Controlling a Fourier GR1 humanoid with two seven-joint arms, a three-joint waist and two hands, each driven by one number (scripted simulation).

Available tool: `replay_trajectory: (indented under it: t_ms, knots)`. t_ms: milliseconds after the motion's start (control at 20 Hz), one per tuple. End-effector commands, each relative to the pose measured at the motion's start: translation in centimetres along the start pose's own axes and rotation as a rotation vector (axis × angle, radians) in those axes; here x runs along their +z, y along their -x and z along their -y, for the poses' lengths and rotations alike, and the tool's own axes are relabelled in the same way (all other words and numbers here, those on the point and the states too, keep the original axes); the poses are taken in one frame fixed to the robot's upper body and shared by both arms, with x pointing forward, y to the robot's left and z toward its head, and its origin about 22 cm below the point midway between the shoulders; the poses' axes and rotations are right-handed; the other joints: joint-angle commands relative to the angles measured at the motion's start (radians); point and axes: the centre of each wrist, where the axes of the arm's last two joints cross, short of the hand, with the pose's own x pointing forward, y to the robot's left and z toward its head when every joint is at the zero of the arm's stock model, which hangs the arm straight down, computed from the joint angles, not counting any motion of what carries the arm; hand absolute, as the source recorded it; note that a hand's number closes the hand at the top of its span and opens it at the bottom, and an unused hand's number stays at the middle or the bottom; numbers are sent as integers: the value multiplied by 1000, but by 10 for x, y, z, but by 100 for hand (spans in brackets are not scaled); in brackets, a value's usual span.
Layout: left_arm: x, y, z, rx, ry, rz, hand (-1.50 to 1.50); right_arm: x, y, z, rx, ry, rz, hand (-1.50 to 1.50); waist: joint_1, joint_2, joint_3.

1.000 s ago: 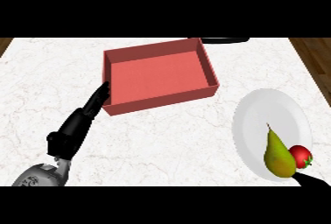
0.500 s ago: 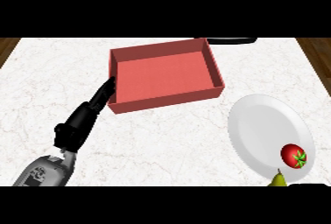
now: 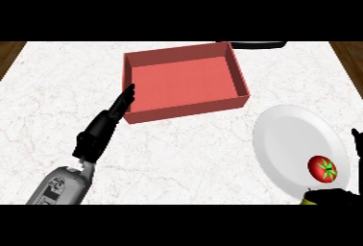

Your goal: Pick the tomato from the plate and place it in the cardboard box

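Observation:
A red tomato (image 3: 323, 169) with a green star-shaped top lies on the white plate (image 3: 284, 139) at the right, near the plate's lower right rim. The shallow reddish box (image 3: 184, 79) sits open at the upper middle with nothing in it. My left hand (image 3: 102, 127) stretches up from the lower left, open, its straight fingertips against the box's left wall. Only a dark part of my right hand (image 3: 334, 196) shows at the lower right edge, just below the tomato and apart from it.
A sliver of a yellow-green pear (image 3: 306, 201) peeks out at the plate's lower rim beside my right hand. A black object (image 3: 251, 44) lies behind the box at the counter's far edge. Wooden floor shows past both top corners.
The pear that stood next to the tomato has gone down to the view's lower edge, leaving the tomato uncovered. My left hand has stayed at the box's wall.

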Motion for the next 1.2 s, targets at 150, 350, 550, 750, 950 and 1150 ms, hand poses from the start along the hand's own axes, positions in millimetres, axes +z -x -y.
replay_trajectory:
  t_ms: [150,350,550,750,950,1150]
  knots:
    - [-1,-9,-7,12,0,5,0,-27,3,-26,20,-53,-166,-150,7,0,2]
    - [1,0,-3,2,3,-1,0,-22,3,-13,6,-18,-143,-150,-3,-2,1]
    - [4,15,-2,14,16,-1,0,-43,1,-31,28,7,-105,-150,1,-1,1]
    - [11,0,-7,7,7,-13,0,-63,2,-20,36,-5,-120,-150,3,-1,1]
    - [0,7,-7,-8,1,6,0,-27,19,-50,46,-45,-135,-150,-3,-1,1]
    - [2,11,4,5,3,-15,0,-43,24,-47,62,-84,-140,-150,-2,-1,1]
